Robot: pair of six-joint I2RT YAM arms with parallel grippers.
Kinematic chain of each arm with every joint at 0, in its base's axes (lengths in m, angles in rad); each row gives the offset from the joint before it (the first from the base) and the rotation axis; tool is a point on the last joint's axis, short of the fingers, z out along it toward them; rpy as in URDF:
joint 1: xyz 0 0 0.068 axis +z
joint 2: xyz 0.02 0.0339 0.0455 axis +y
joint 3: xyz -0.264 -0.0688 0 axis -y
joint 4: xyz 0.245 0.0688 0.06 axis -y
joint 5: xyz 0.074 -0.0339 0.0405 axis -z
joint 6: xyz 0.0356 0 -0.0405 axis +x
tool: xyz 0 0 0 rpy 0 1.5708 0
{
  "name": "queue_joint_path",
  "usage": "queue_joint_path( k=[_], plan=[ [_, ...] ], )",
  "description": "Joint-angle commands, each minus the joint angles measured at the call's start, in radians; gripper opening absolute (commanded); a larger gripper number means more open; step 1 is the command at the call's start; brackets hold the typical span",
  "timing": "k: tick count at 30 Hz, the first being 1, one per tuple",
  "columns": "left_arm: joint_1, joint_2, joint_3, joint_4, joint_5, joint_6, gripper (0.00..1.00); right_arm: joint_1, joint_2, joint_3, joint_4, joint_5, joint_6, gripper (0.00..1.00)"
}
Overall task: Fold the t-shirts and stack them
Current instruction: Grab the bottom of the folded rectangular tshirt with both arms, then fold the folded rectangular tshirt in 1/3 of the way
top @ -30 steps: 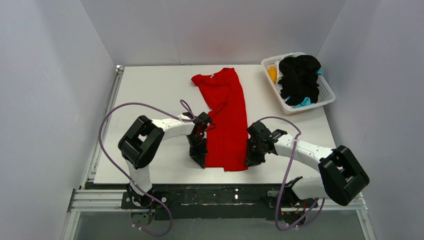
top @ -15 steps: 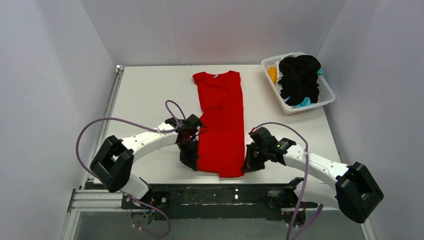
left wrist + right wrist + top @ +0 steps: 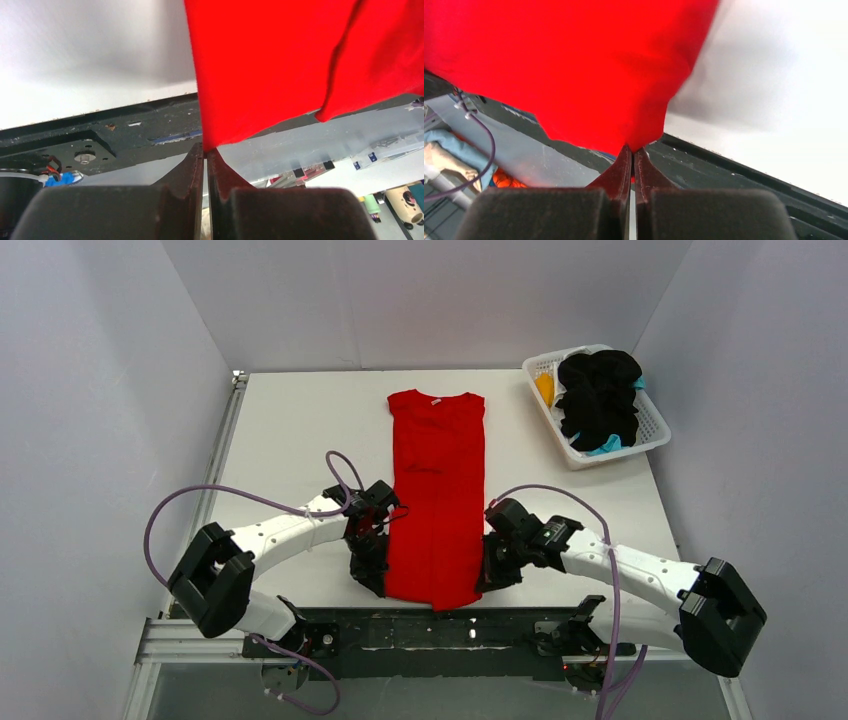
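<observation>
The bright red t-shirt (image 3: 436,490) lies as a long narrow strip down the middle of the table, collar at the far end, hem at the near edge. My left gripper (image 3: 377,580) is shut on the hem's left corner; the cloth (image 3: 260,65) runs up from the pinched tips (image 3: 205,151). My right gripper (image 3: 487,578) is shut on the hem's right corner; the red cloth (image 3: 574,65) rises from its closed tips (image 3: 632,148). The hem hangs slightly past the table's front edge. The black t-shirt (image 3: 598,395), an orange-yellow one (image 3: 545,388) and a teal one (image 3: 604,445) sit in the basket.
The white lattice basket (image 3: 650,420) stands at the far right corner of the white table (image 3: 290,430). The black frame rail (image 3: 440,625) runs along the front edge below the grippers. Grey walls enclose the left, back and right.
Both grippers have pulled the hem toward the near edge. The shirt has slid forward and straightened; its collar end and sleeve now lie flat and square.
</observation>
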Motion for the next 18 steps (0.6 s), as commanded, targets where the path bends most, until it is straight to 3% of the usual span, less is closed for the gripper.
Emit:
queue_joint_path(
  k=[1,9,18],
  plan=[
    [0.000,0.007,0.075,-0.107,-0.060,0.013,0.00,-0.006,0.037,0.151,-0.068,0.136,-0.069,0.01],
    [0.096,0.132,0.236,-0.017,-0.119,0.019,0.00,-0.101,0.154,0.357,-0.065,0.231,-0.164,0.01],
    [0.221,0.298,0.431,0.005,-0.125,0.042,0.00,-0.280,0.305,0.532,-0.045,0.234,-0.244,0.01]
  ],
)
